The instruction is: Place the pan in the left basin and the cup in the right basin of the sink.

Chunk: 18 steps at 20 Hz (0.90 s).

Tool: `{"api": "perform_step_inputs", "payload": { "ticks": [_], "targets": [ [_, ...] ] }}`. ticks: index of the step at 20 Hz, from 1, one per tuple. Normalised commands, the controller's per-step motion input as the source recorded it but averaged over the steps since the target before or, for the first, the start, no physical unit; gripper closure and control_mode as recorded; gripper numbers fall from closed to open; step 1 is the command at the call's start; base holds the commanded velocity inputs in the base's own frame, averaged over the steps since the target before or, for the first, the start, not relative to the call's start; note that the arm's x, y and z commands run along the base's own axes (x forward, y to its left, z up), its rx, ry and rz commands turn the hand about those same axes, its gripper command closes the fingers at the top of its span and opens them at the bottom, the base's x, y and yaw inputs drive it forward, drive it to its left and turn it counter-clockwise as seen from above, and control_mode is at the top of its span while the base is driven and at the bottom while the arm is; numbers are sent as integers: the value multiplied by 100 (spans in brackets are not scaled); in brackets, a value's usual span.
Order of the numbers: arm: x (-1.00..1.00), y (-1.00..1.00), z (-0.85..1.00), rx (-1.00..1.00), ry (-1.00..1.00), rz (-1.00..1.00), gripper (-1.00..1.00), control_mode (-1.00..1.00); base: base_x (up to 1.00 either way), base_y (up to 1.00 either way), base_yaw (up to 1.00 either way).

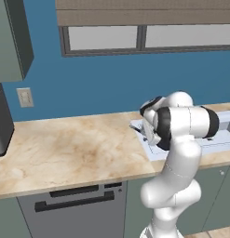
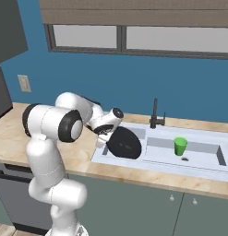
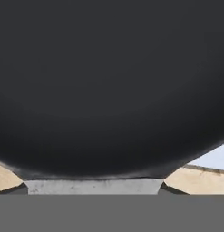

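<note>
The black pan (image 2: 125, 144) stands tilted on edge over the left basin (image 2: 139, 133) of the sink (image 2: 157, 164), its underside facing the front. My gripper (image 2: 105, 139) is at the pan's left edge and looks shut on it; the contact itself is hidden. In the hand view the pan (image 3: 111, 90) is pressed close against the camera and covers my fingertips. The green cup (image 2: 180, 146) stands upright in the right basin (image 2: 203, 156), close to its drain. In the left base view my own arm hides most of the pan.
A slim black faucet (image 2: 154, 115) rises behind the divider between the basins. The marble counter (image 1: 65, 148) runs left of the sink, with a dark appliance (image 1: 2, 125) at its far left. A dishwasher front (image 1: 72, 197) is below. A blue wall and window lie behind.
</note>
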Motion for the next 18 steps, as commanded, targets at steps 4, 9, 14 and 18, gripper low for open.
{"api": "perform_step_inputs", "payload": {
  "ticks": [4, 9, 14, 18],
  "targets": [
    [5, -48, -68, 4, 3, 0, 100, -100, 0, 0, 0],
    [8, -38, -60, 5, 5, 0, -100, -100, 0, 0, 0],
    [0, -40, -12, 2, 0, 0, -100, -100, 0, 0, 0],
    [-1, -41, -1, 1, 0, 0, -100, -100, 0, 0, 0]
  ]
}}
